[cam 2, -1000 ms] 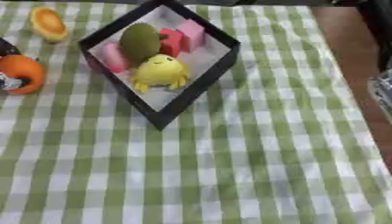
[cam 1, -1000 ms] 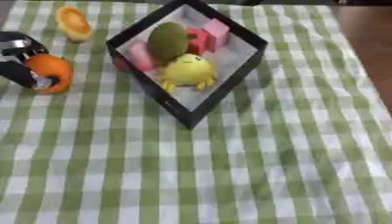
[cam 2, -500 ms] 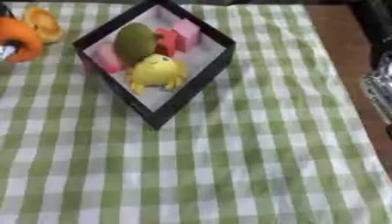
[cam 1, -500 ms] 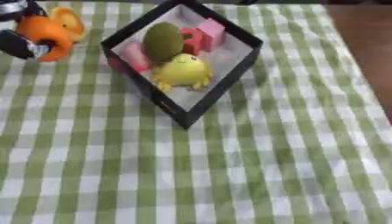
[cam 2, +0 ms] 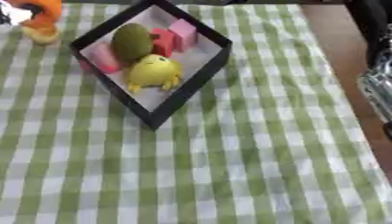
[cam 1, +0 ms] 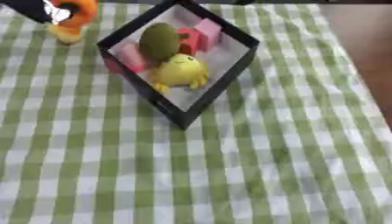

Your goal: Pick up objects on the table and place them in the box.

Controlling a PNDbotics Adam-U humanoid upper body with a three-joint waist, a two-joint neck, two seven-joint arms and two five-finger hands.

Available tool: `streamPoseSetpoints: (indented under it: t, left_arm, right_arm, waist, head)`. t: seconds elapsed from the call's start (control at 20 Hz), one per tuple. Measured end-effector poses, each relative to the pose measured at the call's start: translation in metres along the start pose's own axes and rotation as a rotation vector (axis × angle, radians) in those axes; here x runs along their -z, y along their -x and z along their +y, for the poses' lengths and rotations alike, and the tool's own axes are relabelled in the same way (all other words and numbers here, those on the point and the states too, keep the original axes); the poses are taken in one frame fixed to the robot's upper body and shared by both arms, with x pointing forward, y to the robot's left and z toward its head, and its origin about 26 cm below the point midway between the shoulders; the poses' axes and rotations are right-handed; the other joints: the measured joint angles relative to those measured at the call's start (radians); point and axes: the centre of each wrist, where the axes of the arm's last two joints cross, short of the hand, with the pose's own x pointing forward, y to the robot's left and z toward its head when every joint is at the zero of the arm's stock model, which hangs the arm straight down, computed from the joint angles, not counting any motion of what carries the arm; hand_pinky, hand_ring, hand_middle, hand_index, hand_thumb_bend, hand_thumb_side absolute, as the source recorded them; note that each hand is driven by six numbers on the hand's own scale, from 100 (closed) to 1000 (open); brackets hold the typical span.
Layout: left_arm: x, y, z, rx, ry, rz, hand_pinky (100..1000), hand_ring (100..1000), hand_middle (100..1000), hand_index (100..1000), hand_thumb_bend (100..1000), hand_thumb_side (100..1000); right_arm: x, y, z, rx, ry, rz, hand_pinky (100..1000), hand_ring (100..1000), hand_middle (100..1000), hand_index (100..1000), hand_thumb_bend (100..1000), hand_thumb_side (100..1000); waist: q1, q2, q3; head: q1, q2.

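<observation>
My left hand is at the top left corner, raised off the table, its fingers curled round an orange round object. It is to the left of the black box and apart from it. The box stands cornerwise and holds a green oval, a yellow toy, a red block and two pink pieces. Silver and black parts of my right arm show at the right edge, off the cloth; its fingers are hidden.
A small yellow-orange piece lies on the green checked cloth just below the held object. Bare brown table shows past the cloth's right edge. The cloth stretches wide in front of the box.
My left hand has lifted the orange object from the cloth at the left and carried it up and towards the far left corner. The box's contents have not moved.
</observation>
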Motion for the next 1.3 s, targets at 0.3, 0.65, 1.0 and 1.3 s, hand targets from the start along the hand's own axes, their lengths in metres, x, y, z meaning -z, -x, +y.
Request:
streamPoseSetpoints:
  t: [0.3, 0.65, 1.0, 1.3]
  left_arm:
    - [0.024, -0.04, 0.002, -0.007, -0.014, -0.124, 757, 717, 630, 645, 165, 190]
    - [0.05, -0.071, -0.013, -0.011, 0.009, -0.206, 754, 714, 630, 648, 212, 199]
    - [0.072, -0.086, -0.036, -0.011, 0.043, -0.244, 761, 724, 650, 668, 310, 228]
    - [0.088, -0.082, -0.071, -0.008, 0.104, -0.216, 797, 778, 723, 737, 571, 353]
  right_arm:
    - [0.003, -0.005, 0.001, 0.006, -0.01, -0.016, 813, 777, 765, 813, 100, 582]
    - [0.006, -0.008, 0.003, 0.018, -0.019, -0.024, 813, 777, 764, 812, 100, 582]
    - [0.008, -0.012, 0.005, 0.025, -0.028, -0.033, 813, 777, 764, 812, 100, 584]
    - [0.008, -0.013, 0.007, 0.029, -0.036, -0.035, 813, 777, 764, 812, 100, 583]
  waist:
    - [0.0, 0.0, -0.013]
    - [0.0, 0.0, -0.019]
    - [0.0, 0.0, -0.03]
    - [0.0, 0.0, -0.034]
  head:
    - [0.003, -0.001]
    - [0.007, -0.001]
    - [0.012, -0.001]
    - [0.014, -0.001]
